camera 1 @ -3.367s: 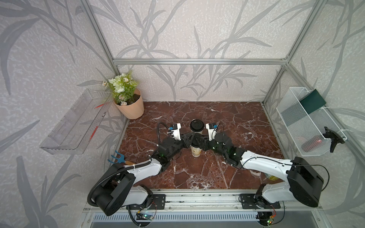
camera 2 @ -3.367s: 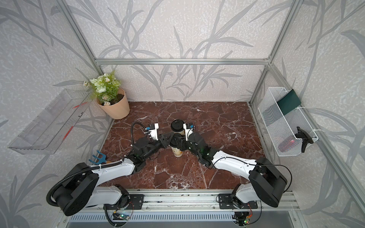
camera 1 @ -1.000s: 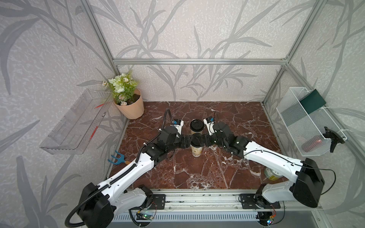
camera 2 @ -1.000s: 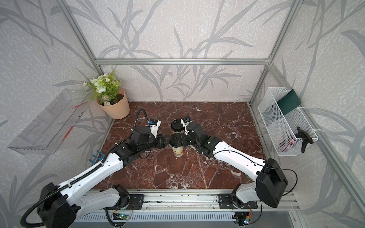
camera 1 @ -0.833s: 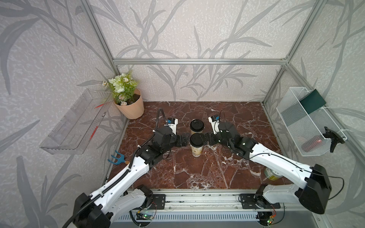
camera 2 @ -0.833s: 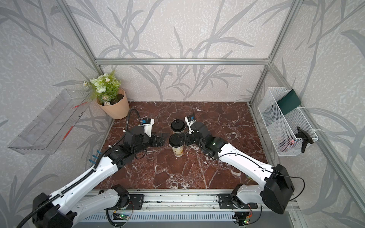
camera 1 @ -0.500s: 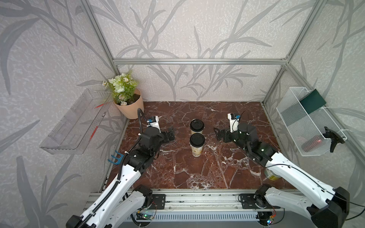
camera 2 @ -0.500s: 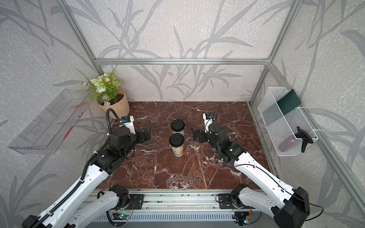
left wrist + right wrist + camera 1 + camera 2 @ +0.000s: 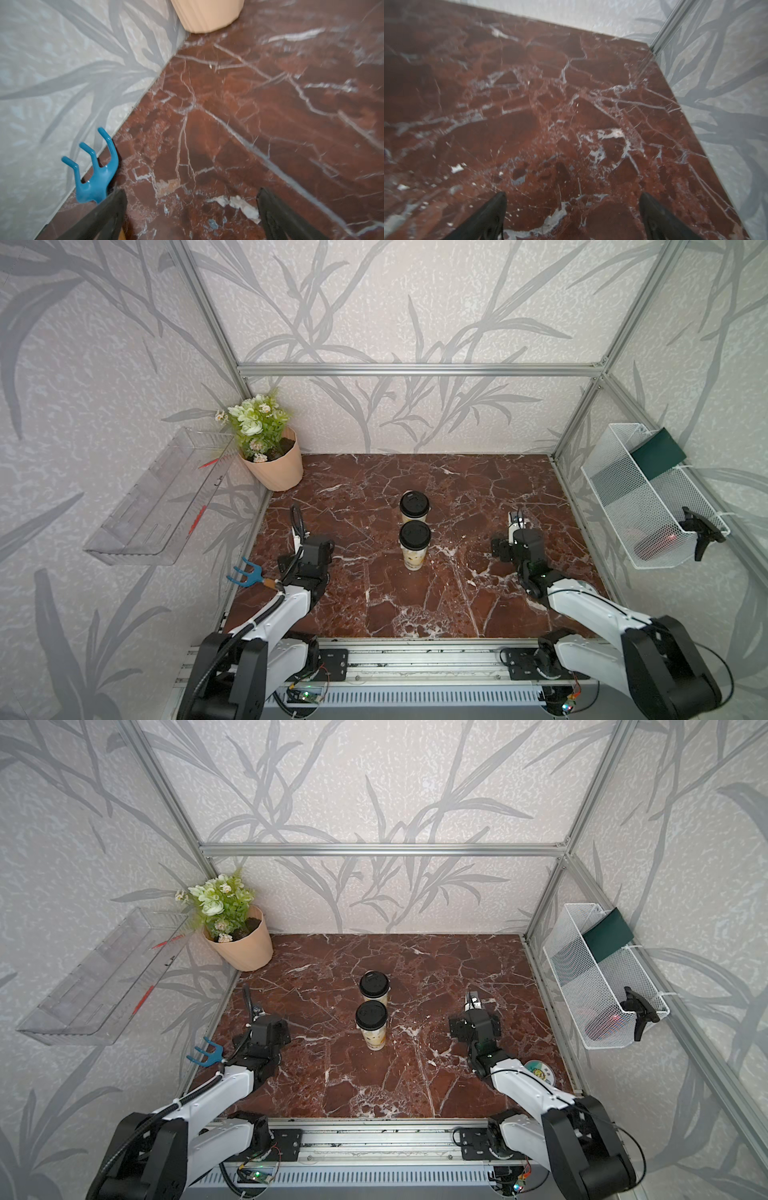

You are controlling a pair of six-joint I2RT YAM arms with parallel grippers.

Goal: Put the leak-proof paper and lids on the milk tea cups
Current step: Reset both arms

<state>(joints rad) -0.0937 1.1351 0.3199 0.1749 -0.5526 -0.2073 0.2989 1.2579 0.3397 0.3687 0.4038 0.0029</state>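
Two milk tea cups stand mid-table, one behind the other, in both top views: the near cup [image 9: 413, 559] [image 9: 374, 1038] and the far cup [image 9: 414, 520] [image 9: 375, 1000]. Each carries a black lid [image 9: 414, 534] [image 9: 414, 504]. The leak-proof paper shows in no view. My left gripper [image 9: 307, 549] [image 9: 266, 1033] [image 9: 191, 192] hangs open and empty over bare marble near the left wall. My right gripper [image 9: 519, 547] [image 9: 473, 1029] [image 9: 573, 195] is open and empty over the marble on the right side. Both are well clear of the cups.
A peach flower pot [image 9: 278, 464] sits in the back left corner. A blue fork-shaped tool [image 9: 245, 574] [image 9: 95, 178] lies by the left wall. A clear shelf [image 9: 153, 506] and a white wire basket [image 9: 648, 497] hang on the side walls. A small round green-and-white thing [image 9: 538, 1071] lies front right.
Both grippers have drawn away from the near cup, outward and back toward their own sides. The left one's jaws have spread wider. The cups have not moved.
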